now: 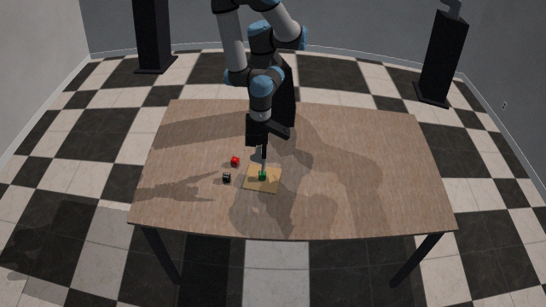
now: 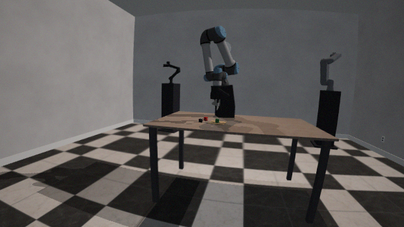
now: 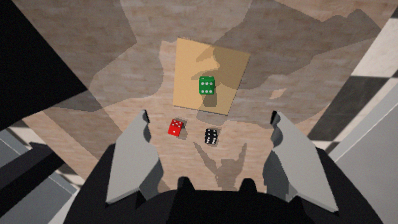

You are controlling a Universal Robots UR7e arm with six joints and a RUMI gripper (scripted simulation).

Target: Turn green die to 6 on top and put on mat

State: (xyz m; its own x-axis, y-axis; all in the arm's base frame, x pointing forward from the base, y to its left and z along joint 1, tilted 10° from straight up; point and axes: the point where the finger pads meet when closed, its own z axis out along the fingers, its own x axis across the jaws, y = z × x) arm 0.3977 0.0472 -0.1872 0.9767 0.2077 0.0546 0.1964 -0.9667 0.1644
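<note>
Looking across the worktop [image 1: 367,179] from left to right in the top view, we take the tan mat [image 1: 270,184] as our landmark. Just left of the mat, clear of its edge, sits the black die [image 1: 226,177], and a little beyond it, toward the arm's base, the red die [image 1: 235,161]. Both rest flat on the wood and stand apart from each other. On the mat itself, well inside its borders, sits the green die [image 1: 262,175]; the wrist view shows it flat, with six white pips on its upper face [image 3: 207,85]. Above the mat's far edge hangs the gripper [image 3: 210,125], raised off the dice, its jaws spread to their widest with nothing between them. We see the pale fingers framing the red and black dice from above, touching neither
</note>
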